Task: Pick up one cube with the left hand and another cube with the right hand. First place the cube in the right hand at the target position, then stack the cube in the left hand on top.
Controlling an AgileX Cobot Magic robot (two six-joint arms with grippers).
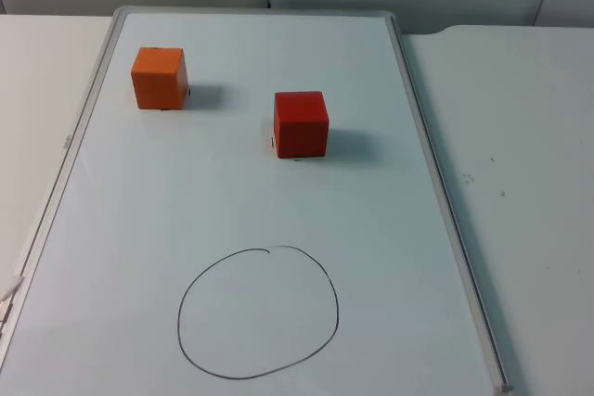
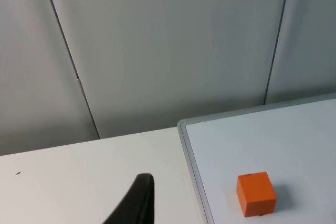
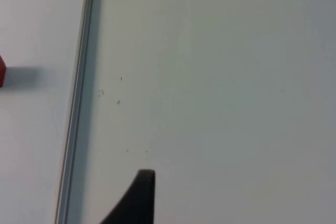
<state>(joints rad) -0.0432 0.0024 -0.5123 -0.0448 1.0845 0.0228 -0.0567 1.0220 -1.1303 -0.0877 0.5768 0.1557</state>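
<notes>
A white surface [image 1: 520,136] carries a grey-framed whiteboard [image 1: 251,192] below a grey partition wall [image 2: 157,51]. On the whiteboard, the orange wooden cube [image 1: 159,78] sits farthest from the hand-drawn black circle [image 1: 257,312], the red wooden cube [image 1: 301,124] nearer it. The left hand [image 2: 137,203] hovers off the whiteboard, well apart from the orange cube; the right hand [image 3: 137,198] likewise from the red cube. Whether their fingers are parted, I cannot tell.

I'm seeing the orange cube [image 1: 159,78] sitting upright at ten o'clock, the red cube [image 1: 301,124] resting well apart toward its four o'clock, the drawn circle [image 1: 258,312] lying at six.
</notes>
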